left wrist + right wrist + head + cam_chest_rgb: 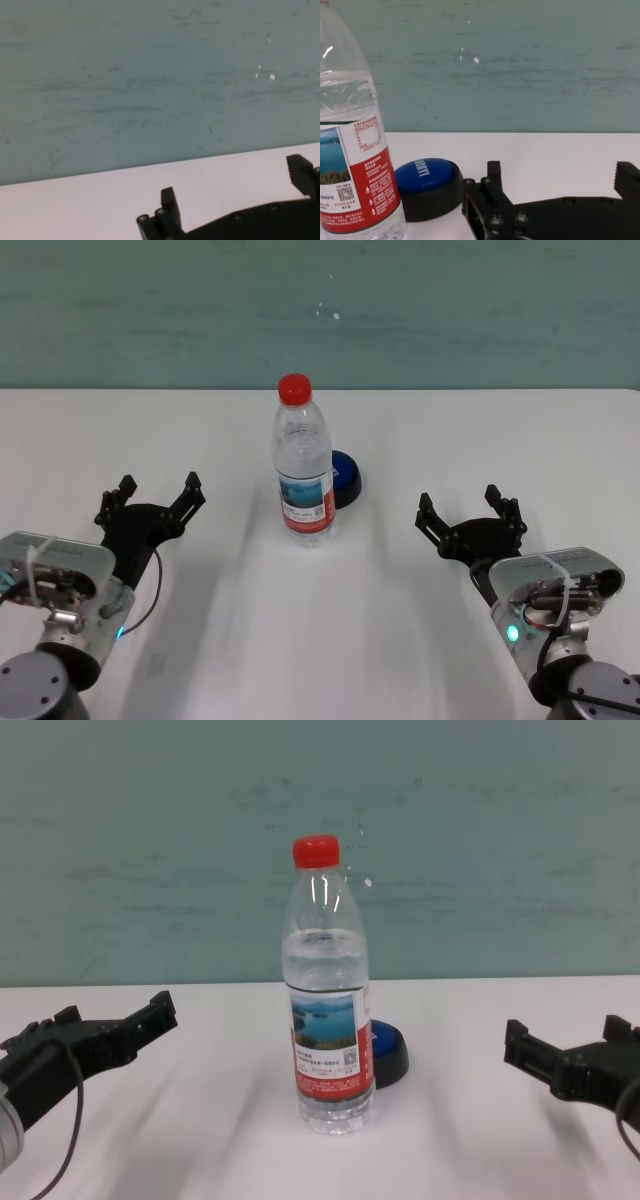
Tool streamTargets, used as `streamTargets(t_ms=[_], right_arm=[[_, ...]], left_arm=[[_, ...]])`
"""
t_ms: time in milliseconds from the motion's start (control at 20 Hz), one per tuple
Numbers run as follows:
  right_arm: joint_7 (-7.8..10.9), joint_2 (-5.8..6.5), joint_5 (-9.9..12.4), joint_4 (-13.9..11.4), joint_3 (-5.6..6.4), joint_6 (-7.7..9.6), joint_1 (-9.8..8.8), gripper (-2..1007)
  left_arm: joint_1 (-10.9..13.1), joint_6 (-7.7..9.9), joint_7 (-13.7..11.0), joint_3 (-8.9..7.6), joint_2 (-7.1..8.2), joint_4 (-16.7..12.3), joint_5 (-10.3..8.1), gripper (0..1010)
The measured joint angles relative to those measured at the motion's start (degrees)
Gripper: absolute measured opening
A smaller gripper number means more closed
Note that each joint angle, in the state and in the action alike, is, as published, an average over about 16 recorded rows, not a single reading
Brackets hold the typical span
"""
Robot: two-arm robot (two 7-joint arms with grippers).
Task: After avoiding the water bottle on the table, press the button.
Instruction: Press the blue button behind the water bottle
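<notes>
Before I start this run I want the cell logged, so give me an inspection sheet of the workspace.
Surface: white table, unmarked.
Job's things: water bottle upright at centre, red cap on; blue button directly behind it, slightly to the robot's right, partly hidden.
Clutter: nothing seen.
Grippers: left end effector open, low to the bottle's left; right end effector open, low to its right; both empty, clear of the bottle.
Cables: thin black cable looping beside the left wrist.
Surroundings: scuffed teal wall behind the table.
</notes>
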Motion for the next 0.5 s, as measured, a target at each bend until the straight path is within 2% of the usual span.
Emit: streamTargets(t_ms=[500], right_arm=[[0.00,0.00,0.00,0.00,0.00,0.00,0.00,1004]], left_arm=[[1.27,-0.93,-2.22,-0.52,-0.07,-1.29,0.38,1010]])
